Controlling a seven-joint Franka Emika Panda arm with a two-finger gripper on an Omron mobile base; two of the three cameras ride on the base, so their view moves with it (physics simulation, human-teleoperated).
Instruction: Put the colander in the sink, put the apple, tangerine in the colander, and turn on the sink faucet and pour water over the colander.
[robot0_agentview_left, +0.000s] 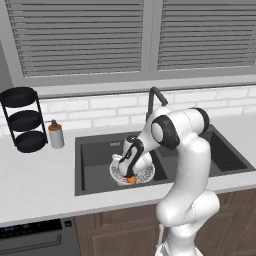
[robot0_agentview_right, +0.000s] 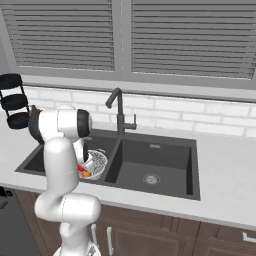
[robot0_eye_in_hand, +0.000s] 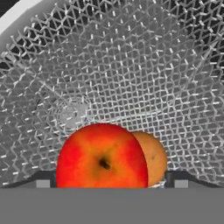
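Note:
The wire-mesh colander (robot0_agentview_left: 146, 174) (robot0_agentview_right: 100, 159) sits in the left basin of the dark sink (robot0_agentview_left: 95, 155) (robot0_agentview_right: 150, 155). In the hand view the red apple (robot0_eye_in_hand: 100, 157) is between my fingertips, above the colander's mesh (robot0_eye_in_hand: 131, 65), and the tangerine (robot0_eye_in_hand: 154, 158) shows at its right side, half hidden behind it. My gripper (robot0_eye_in_hand: 109, 179) (robot0_agentview_left: 129, 174) (robot0_agentview_right: 83, 170) reaches down into the colander and is open, with its fingertips (robot0_eye_in_hand: 43, 180) spread to either side of the two fruits. A bit of the tangerine (robot0_agentview_left: 132, 180) (robot0_agentview_right: 86, 174) shows below the hand. The faucet (robot0_agentview_left: 156, 95) (robot0_agentview_right: 119, 112) stands behind the sink, and no water runs from it.
A black three-tier rack (robot0_agentview_left: 25, 120) and a white pump bottle (robot0_agentview_left: 56, 134) stand on the counter left of the sink. The right basin (robot0_agentview_right: 150, 172) holds nothing but its drain. My arm arches over the sink's front edge. A tiled wall and window blinds lie behind.

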